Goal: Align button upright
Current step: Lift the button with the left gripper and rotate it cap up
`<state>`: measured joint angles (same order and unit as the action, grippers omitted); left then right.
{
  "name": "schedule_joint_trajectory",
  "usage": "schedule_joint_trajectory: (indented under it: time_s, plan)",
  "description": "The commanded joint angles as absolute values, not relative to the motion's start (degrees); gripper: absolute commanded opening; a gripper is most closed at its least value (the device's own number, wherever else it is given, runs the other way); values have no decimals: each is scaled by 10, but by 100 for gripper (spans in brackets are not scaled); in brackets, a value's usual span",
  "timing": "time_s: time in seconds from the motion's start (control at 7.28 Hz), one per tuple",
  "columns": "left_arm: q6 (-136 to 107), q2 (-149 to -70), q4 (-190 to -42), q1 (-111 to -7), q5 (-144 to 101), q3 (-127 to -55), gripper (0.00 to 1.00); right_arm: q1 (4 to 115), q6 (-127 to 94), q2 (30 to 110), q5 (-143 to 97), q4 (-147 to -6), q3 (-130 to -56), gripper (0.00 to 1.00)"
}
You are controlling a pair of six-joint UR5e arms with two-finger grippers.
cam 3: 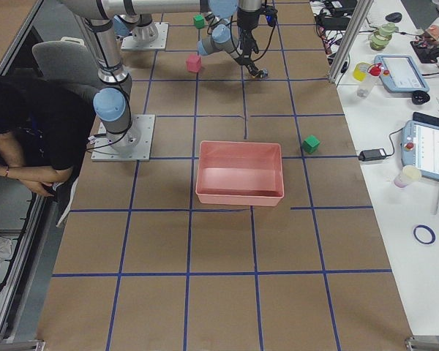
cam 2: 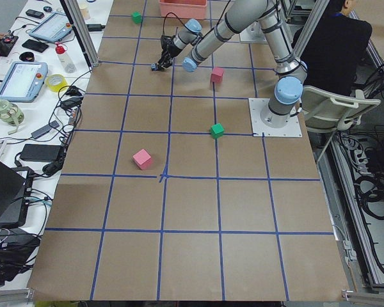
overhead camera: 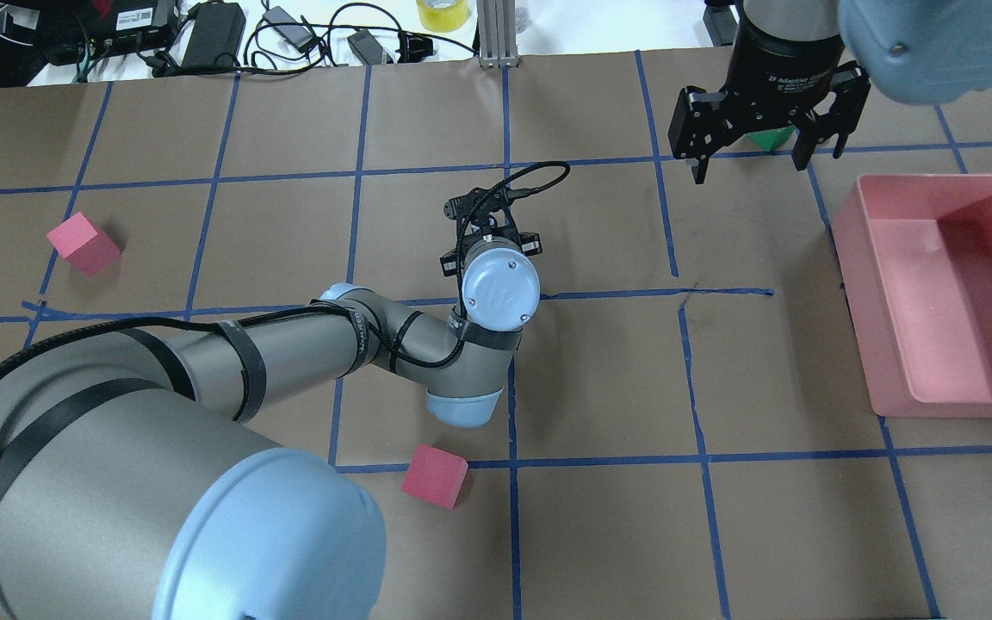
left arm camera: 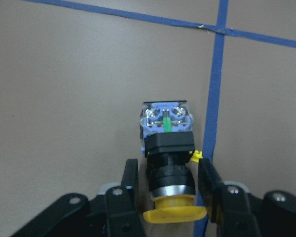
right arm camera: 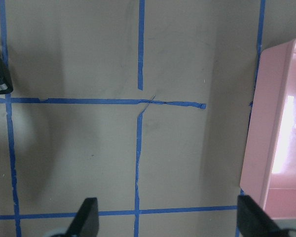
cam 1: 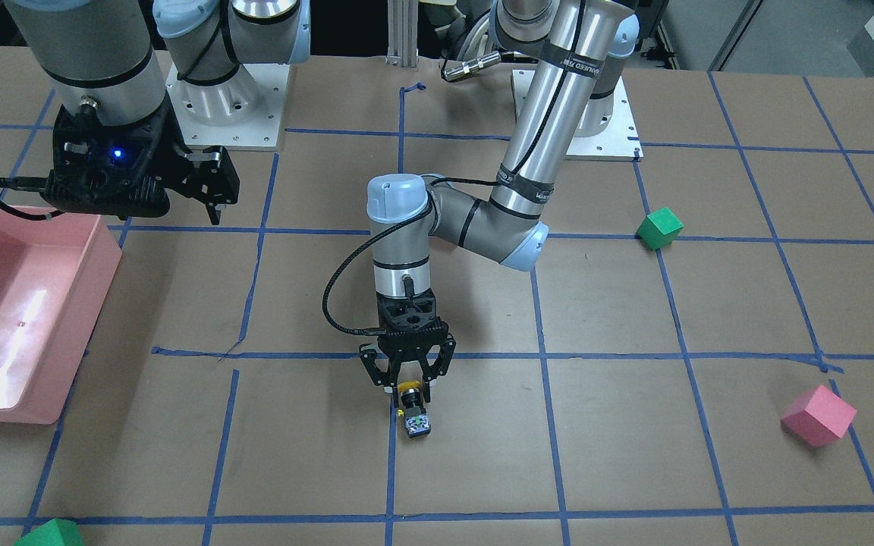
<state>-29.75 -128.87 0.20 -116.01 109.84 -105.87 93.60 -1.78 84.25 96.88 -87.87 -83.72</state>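
Observation:
The button lies on its side on the brown table, yellow cap toward the robot and blocky base pointing away. My left gripper points down at the table, with its fingers on either side of the button's black neck. In the left wrist view the button sits between the fingers, with narrow gaps on both sides, so the left gripper is open. My right gripper hangs open and empty, high above the table near the pink bin. It is also wide open in the right wrist view.
A pink bin stands on the robot's right side. Pink cubes lie on the table. A green cube sits near the left arm's base, and another green cube lies at the table's far edge.

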Motion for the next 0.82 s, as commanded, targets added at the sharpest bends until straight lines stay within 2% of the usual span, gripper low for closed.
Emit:
schedule_joint_trajectory:
  time_s: [0.0, 0.14, 0.27, 0.41, 0.55, 0.69]
  plan:
    - [-269, -1267, -24, -1160, 1082, -1056, 15, 936, -17, 842, 975, -878, -838, 100]
    - [-278, -1265, -38, -1160, 1082, -1057, 13, 936, -18, 843, 968, -879, -838, 100]
    - [-278, -1265, -40, -1160, 1082, -1057, 19, 936, -17, 842, 974, -878, -838, 100]
    - [-280, -1265, -39, -1160, 1082, -1056, 58, 935, -17, 842, 975, -878, -838, 100]
    - [-289, -1262, -37, -1159, 1083, -1049, 69, 936, -17, 842, 972, -880, -838, 100]
    - [-331, -1264, -39, -1159, 1084, -1046, 70, 935, -17, 842, 975, -882, -838, 100]
